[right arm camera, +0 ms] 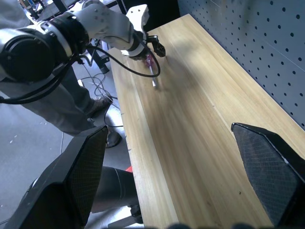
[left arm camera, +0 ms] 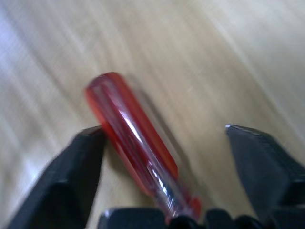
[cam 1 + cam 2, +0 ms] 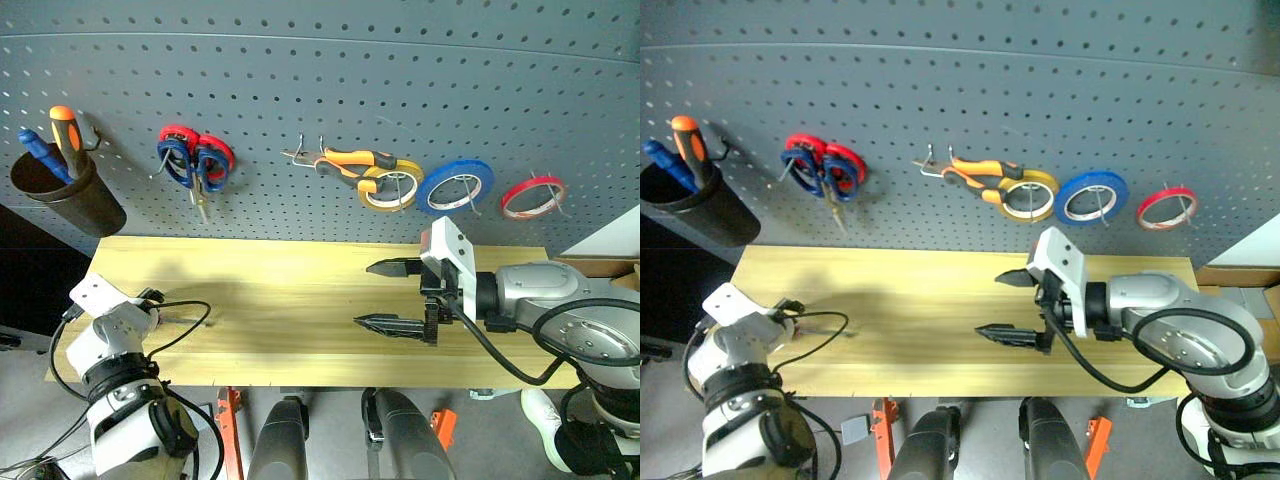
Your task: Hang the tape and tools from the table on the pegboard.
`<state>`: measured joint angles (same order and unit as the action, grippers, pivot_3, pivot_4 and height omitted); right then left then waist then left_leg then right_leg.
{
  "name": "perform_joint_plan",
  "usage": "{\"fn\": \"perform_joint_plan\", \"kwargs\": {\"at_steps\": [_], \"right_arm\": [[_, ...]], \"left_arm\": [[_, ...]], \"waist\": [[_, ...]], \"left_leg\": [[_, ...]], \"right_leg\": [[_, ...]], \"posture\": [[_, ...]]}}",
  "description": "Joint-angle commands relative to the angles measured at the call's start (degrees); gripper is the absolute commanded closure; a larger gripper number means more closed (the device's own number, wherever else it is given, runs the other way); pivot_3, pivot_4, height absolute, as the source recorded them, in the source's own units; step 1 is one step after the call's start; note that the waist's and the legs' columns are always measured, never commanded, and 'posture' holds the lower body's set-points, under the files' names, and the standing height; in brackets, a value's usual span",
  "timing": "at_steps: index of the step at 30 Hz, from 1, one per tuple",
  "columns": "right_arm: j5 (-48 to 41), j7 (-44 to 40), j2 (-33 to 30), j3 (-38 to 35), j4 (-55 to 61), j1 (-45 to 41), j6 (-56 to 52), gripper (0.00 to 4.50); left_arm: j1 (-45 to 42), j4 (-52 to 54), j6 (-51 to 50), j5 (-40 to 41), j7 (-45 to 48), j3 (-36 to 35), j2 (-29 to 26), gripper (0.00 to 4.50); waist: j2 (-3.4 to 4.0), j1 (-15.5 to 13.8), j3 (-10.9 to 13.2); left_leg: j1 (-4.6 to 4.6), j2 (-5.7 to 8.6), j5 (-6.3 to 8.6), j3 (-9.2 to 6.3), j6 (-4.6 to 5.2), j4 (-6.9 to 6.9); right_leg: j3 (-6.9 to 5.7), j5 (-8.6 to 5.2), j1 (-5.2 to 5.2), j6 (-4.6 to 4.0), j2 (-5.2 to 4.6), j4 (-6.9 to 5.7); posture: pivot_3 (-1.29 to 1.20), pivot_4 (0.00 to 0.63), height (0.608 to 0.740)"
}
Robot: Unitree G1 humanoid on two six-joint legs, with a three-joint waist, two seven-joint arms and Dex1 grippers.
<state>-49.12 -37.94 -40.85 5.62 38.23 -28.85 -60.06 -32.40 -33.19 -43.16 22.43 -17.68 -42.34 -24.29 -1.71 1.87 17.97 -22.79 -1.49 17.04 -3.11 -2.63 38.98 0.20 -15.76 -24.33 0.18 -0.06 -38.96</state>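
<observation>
Your left gripper [image 2: 167, 157] is angled down at the near-left, fingers parted. Your right gripper [image 3: 392, 296] hangs mid-scene, pointing left, jaws wide apart.

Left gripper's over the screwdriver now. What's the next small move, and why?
Probably close the left gripper on the screwdriver. It lies flat on the table, its red handle between the open fingers, touching one finger with a gap to the other. Once it is held, lift it toward the pegboard.
</observation>
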Motion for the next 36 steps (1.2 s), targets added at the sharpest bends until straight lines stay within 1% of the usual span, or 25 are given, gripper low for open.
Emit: {"fn": "perform_joint_plan", "kwargs": {"at_steps": [1,4,6,7,10,12,16,17,20,24,28,32,34,36], "right_arm": [[-1.43,0.31,-0.93,-2.0,2.56,-1.13,-0.28,0.0],[-1.55,0.38,-1.1,-2.07,2.52,-1.8,-0.3,0.0],[-1.64,0.47,-1.1,-2.04,2.4,-2.28,-0.21,0.0],[-1.56,0.46,-1.08,-1.98,2.24,-2.49,-0.08,0.0],[-1.28,0.31,-1.09,-1.85,1.82,-2.82,0.28,0.0],[-1.03,0.12,-1.05,-1.79,1.49,-3.02,0.58,0.0],[-1.31,-0.66,-0.1,-2.66,0.11,-4.27,2.0,0.0],[-1.33,-0.89,0.1,-2.95,-0.15,-4.58,2.51,0.0],[-0.23,-2.83,0.05,-3.05,-0.79,-4.88,5.25,0.0],[2.22,-5.57,-0.1,-2.33,-1.99,-4.66,9.36,0.0],[2.14,-7.83,0.26,-1.17,-3.31,-5.34,9.83,0.0],[2.03,-9.06,0.65,-0.27,-3.24,-5.33,9.65,0.0],[1.62,-9.21,0.74,-0.87,-3.0,-5.16,9.66,0.0],[1.88,-9.44,0.61,-1.37,-2.87,-4.87,10.25,0.0]], "left_arm": [[0.56,0.93,-1.68,-0.68,3.35,3.57,-1.83,1.88],[3.59,6.36,-4.94,-0.33,5.64,6.23,-2.0,2.98],[6.68,11.92,-7.7,0.2,7.05,7.59,-1.79,3.59],[8.23,14.94,-9.09,0.66,7.43,7.81,-1.41,3.65],[12.64,23.74,-9.25,0.79,9.48,9.42,-0.92,3.65],[14.48,29.13,-9.26,1.61,8.57,7.97,0.84,3.65],[22.31,46.48,8.56,-4.38,16.31,12.86,-2.91,3.65],[23.43,49.47,10.41,-4.88,16.93,12.63,-3.28,3.65],[26.91,56.54,14.42,-6.5,19.14,12.18,-4.76,3.65],[32.85,62.96,14.95,-7.57,19.57,9.66,-4.5,3.65],[40.04,66.25,13.38,-7.27,19.93,8.53,-1.9,3.65],[41.76,67.94,15.88,-6.9,24.1,12.78,-2.09,3.65],[40.64,70.84,19.3,-8.33,27.54,16.35,-4.29,3.65],[37.13,72.42,21.94,-9.29,29.67,18.73,-6.52,3.65]], "waist": [[0.01,0.05,0.01],[0.01,0.11,0.01],[0.02,0.25,0.02],[0.02,0.45,0.03],[0.02,0.61,0.08],[0.03,0.45,0.1],[-0.13,0.22,0.26],[-0.2,0.11,0.34],[-0.11,-0.17,0.42],[-0.03,-0.24,0.47],[-0.02,-0.16,0.48],[-0.02,-0.76,0.48],[-0.04,-1.49,0.5],[-0.04,-2.12,0.5]], "left_leg": [[0.0,0.0,0.0,0.0,0.0,-0.01],[-0.02,-0.01,-0.01,0.0,-0.01,-0.02],[-0.02,-0.02,-0.01,0.01,-0.02,-0.03],[-0.02,-0.03,0.0,0.02,-0.02,-0.04],[-0.02,-0.06,-0.01,0.03,-0.03,-0.07],[-0.02,-0.07,-0.01,-0.02,-0.04,-0.07],[-0.01,-0.06,-0.03,0.02,-0.08,-0.06],[-0.02,-0.06,-0.03,0.03,-0.08,-0.07],[-0.02,-0.08,-0.04,0.01,-0.11,-0.12],[-0.03,-0.01,-0.02,0.12,-0.08,-0.15],[-0.02,-0.04,0.09,0.12,0.12,-0.18],[-0.02,-0.04,0.1,0.0,0.17,-0.16],[-0.03,-0.01,0.09,-0.04,0.17,-0.11],[-0.05,0.0,0.08,-0.06,0.16,-0.06]], "right_leg": [[0.0,0.0,-0.02,0.0,0.0,0.0],[0.0,0.0,-0.04,0.0,-0.01,0.0],[0.02,0.0,-0.04,0.0,-0.01,0.02],[0.04,0.0,-0.05,0.0,-0.01,0.01],[0.06,0.0,-0.06,0.0,-0.01,0.02],[0.02,0.0,-0.06,0.0,-0.01,0.0],[0.07,0.0,-0.06,0.0,-0.01,0.01],[0.09,0.0,-0.07,0.0,-0.02,0.02],[0.07,0.0,-0.08,-0.01,-0.02,0.06],[0.15,0.0,-0.06,-0.01,-0.08,0.14],[0.14,0.0,-0.07,-0.01,-0.07,0.15],[0.04,0.0,-0.07,-0.02,-0.06,0.04],[0.01,0.0,-0.06,-0.02,-0.06,0.02],[0.0,0.01,-0.04,-0.01,-0.06,0.03]], "posture": [[-0.1,0.337,0.74],[-0.1,0.337,0.74],[-0.09,0.339,0.74],[-0.09,0.339,0.74],[-0.08,0.34,0.74],[-0.08,0.341,0.74],[-0.06,0.337,0.74],[-0.06,0.337,0.74],[-0.04,0.329,0.74],[0.0,0.318,0.74],[0.01,0.314,0.74],[0.02,0.311,0.74],[0.01,0.312,0.74],[0.01,0.311,0.74]]}}
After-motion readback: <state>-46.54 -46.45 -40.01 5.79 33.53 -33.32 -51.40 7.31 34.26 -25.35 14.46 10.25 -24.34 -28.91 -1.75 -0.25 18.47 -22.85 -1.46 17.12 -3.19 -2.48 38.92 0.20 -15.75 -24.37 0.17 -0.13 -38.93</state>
